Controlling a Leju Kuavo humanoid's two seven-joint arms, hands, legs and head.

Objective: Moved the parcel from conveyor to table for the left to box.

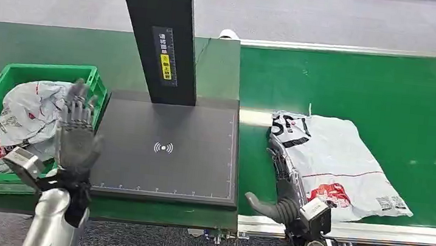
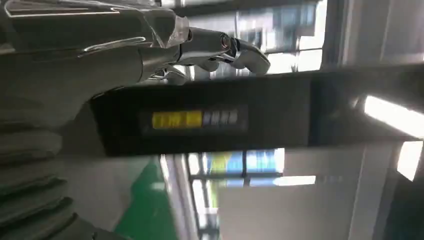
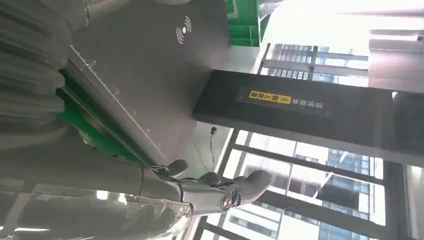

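Green belting covers the conveyor (image 1: 425, 102), where we see the white parcel (image 1: 346, 164) lying flat near its front edge, just beside the dark scanning pad (image 1: 169, 154) on the table (image 1: 58, 45). Our right hand (image 1: 282, 188) rests against the parcel's near-left edge with fingers extended, though they do not grip it. Our left hand (image 1: 77, 132) hovers released, fingers spread, between the pad and the green crate (image 1: 19, 71) of bagged parcels.
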